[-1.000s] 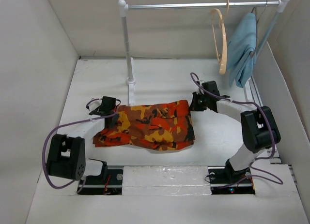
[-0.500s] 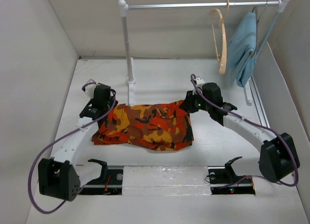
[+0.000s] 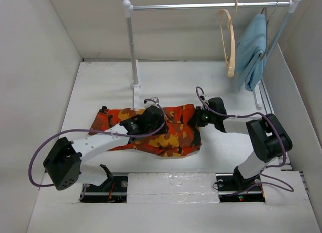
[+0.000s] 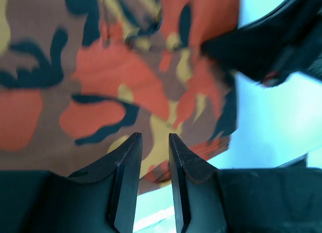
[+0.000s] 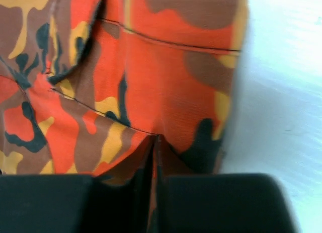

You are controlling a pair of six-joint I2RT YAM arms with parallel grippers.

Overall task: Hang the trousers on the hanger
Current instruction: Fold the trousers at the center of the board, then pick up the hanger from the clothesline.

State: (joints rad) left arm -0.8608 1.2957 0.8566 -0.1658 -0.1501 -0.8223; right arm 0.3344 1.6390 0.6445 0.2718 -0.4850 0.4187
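Note:
The camouflage trousers lie folded flat on the white table, mid-table. My left gripper hovers over their middle, pointing right; in the left wrist view its fingers stand a narrow gap apart with nothing between them, above the cloth. My right gripper sits at the trousers' right edge; in the right wrist view it is shut on a pinched fold of the cloth. The tan wooden hanger hangs from the rail at the back right, empty.
A clothes rail spans the back, its left post standing just behind the trousers. A light-blue cloth hangs on a dark hanger beside the wooden one. White walls close in left, right and back. The right gripper's body shows in the left wrist view.
My left gripper moved from the trousers' left edge rightward to over their middle. My right arm folded back, its gripper staying at the right edge. The trousers' left end shifted slightly left.

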